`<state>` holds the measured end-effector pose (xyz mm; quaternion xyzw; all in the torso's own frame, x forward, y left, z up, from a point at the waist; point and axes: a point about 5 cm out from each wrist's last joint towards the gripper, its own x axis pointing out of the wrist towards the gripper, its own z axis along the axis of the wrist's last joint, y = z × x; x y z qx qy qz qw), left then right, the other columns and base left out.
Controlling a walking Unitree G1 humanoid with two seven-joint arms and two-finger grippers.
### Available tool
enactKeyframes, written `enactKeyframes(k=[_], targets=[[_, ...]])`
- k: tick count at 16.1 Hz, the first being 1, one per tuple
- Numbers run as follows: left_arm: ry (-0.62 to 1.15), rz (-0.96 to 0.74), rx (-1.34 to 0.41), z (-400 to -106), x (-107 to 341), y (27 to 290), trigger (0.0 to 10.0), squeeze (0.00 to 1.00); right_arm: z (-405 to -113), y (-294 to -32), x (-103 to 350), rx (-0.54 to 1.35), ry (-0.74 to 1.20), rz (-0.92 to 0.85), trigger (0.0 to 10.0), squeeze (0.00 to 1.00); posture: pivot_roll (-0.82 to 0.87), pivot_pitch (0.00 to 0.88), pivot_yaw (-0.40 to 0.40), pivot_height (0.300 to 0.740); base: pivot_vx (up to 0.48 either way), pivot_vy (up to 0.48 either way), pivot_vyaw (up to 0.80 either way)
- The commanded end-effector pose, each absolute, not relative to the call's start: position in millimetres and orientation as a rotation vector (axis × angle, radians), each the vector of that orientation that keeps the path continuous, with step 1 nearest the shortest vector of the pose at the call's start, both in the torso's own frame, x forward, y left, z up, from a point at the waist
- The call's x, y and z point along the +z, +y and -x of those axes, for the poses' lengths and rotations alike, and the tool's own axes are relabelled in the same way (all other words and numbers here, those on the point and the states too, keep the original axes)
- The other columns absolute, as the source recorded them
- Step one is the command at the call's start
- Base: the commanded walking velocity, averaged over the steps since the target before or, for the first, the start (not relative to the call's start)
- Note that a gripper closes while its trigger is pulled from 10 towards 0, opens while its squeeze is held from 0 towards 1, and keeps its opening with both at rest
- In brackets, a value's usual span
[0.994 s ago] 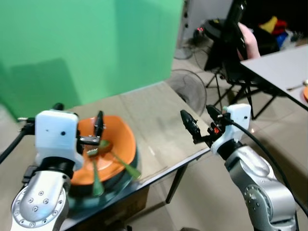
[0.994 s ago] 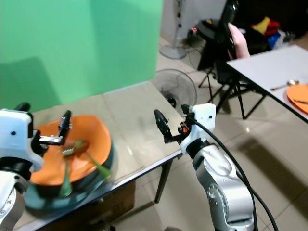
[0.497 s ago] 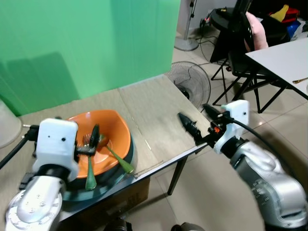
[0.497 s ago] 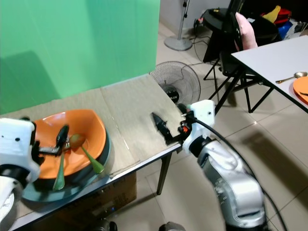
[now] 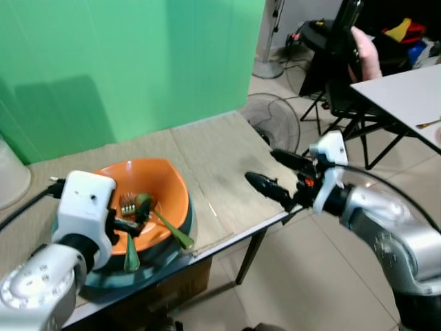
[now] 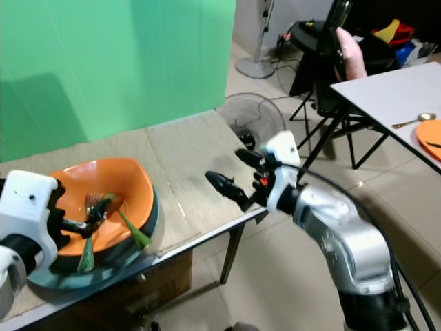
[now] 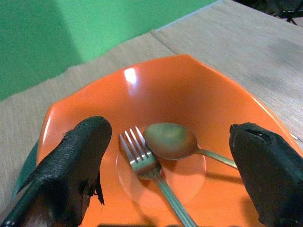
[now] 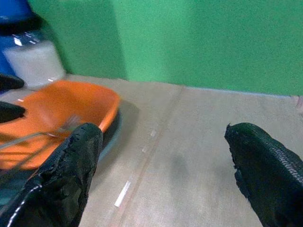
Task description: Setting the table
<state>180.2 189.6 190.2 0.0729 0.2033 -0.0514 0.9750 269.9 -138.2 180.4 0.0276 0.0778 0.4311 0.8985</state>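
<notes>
Tabletop (image 5: 220,155) | left hand (image 7: 165,156) spread over plate (image 7: 199,94); right hand (image 5: 275,176) spread, level

Green backdrop (image 5: 124,62) fills the wall at 11 o'clock. Floor fan (image 5: 275,123) past the table's far corner, approx 1 o'clock. Black chair (image 6: 324,83) w/ a person's hand (image 6: 349,55) at 2 o'clock.

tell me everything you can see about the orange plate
The orange plate is glossy, plastic-looking, shallow, with angular, faceted edges and a round recess at its centre. It sits upright on a darker teal plate, near the edge of the beige table. A fork and a spoon, both green-handled, lie in it, heads side by side near the middle, handles running over its rim. The left gripper, open, hovers just above it, fingers either side of the cutlery.
</notes>
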Motion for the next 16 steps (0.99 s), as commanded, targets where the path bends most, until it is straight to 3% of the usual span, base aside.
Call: enactKeyframes(k=[1,8,16], targets=[[0.461,-0.116,-0.068,-177.5,190.5,195.2,10.0,0.0,-271.5,-140.1,185.6,0.934,0.169,-0.071,10.0,0.0,0.04,0.0,-0.062,0.74,0.0,0.0,0.0],[0.593,-0.163,-0.051,-166.0,182.7,211.6,10.0,0.0,-255.5,-134.5,170.9,1.09,0.244,0.077,10.0,0.0,0.03,0.0,-0.037,0.74,0.0,0.0,0.0],[0.723,-0.104,-0.147,-185.0,166.5,215.3,10.0,0.0,-243.2,-122.7,162.5,1.163,0.306,0.09,10.0,0.0,0.03,0.005,-0.002,0.74,0.0,0.0,0.0]])
